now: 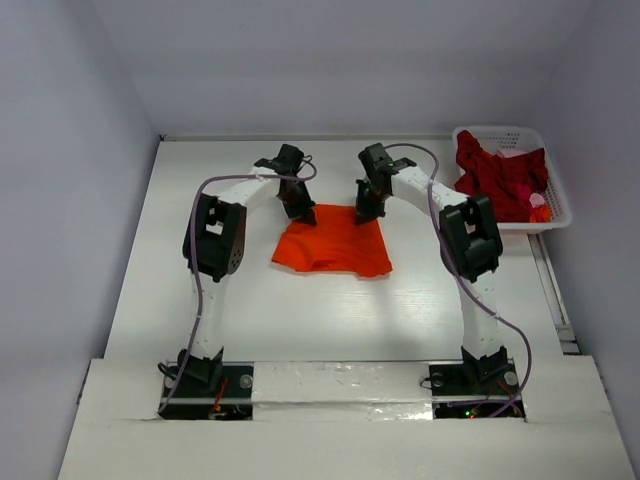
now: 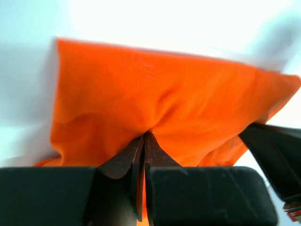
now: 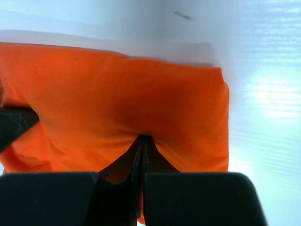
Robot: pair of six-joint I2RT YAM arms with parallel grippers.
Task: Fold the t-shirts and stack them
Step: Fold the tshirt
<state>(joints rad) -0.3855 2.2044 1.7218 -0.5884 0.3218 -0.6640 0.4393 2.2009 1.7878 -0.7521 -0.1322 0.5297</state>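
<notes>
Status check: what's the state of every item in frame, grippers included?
orange t-shirt: partly folded, lying on the table, far edge pinched at two spots
left gripper: shut on the orange t-shirt
right gripper: shut on the orange t-shirt
white basket: upright, holding cloth
dark red t-shirts: unfolded, heaped in the white basket
</notes>
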